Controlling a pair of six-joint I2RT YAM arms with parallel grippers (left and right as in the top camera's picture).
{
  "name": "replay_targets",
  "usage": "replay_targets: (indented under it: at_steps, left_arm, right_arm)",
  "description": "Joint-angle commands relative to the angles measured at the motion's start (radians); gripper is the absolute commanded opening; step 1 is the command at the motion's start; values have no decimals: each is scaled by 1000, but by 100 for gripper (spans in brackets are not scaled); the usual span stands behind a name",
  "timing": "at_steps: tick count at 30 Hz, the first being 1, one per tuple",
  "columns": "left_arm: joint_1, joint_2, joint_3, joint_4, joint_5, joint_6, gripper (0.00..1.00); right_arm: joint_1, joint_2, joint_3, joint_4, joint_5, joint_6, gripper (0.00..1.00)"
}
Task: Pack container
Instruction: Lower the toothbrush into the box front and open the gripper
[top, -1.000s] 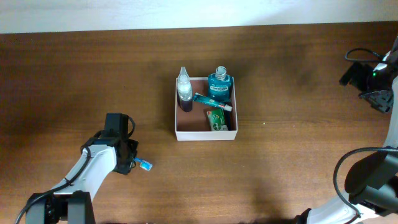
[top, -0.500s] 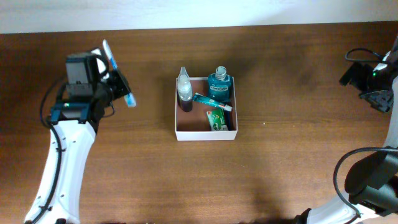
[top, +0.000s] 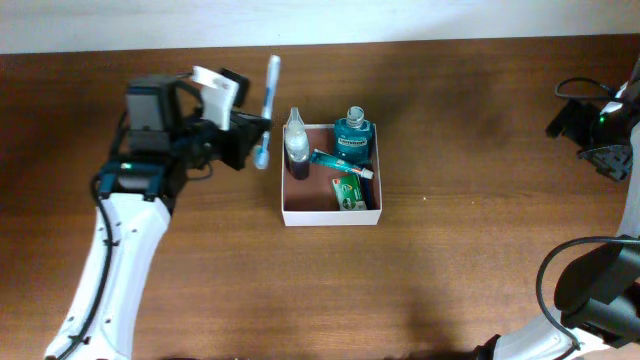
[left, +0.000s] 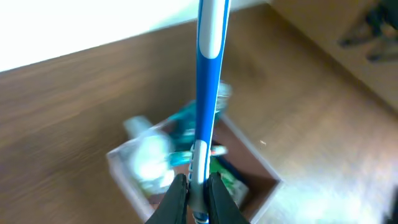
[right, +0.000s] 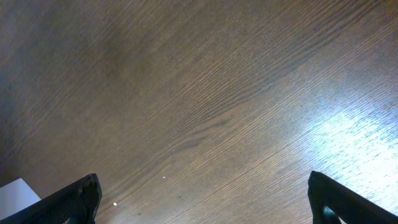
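Blurred container (left: 260, 185) contents, toothbrush (left: 206, 93) cut off at top edge

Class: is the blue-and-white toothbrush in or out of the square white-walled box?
Out: the left gripper holds the blue-and-white toothbrush beside the white-walled box.

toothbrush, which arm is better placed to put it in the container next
Left. The left gripper is shut on the toothbrush, just beside the left wall of the container. The right gripper is open, holds nothing, and sits far off to the container's right.

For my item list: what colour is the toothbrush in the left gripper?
Toothbrush: blue and white; clearest in the left wrist view.
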Motion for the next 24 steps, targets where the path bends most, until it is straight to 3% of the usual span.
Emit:
replay_targets:
  at_steps: [1,8,15,17,20,24]
  left_arm:
    - [-119,19,13,3,-24,143,0]
    - [-311,122,13,-42,-245,229,1]
    - [-337,190,13,-59,-328,229,2]
    - [-337,190,13,-67,-369,228,54]
    - [-336,167,18,-69,-373,229,72]
    - [-336,93,53,-69,-376,229,85]
  right_arm:
    - [-3,-21,15,0,2,-3,99]
    - [-3,-21,15,0,2,-3,99]
    - [-3,-21,15,0,2,-3,99]
    - [-3,-21,15,0,2,-3,99]
    - [-3,-21,15,0,2,-3,99]
    - [-3,-21,15,0,2,-3,99]
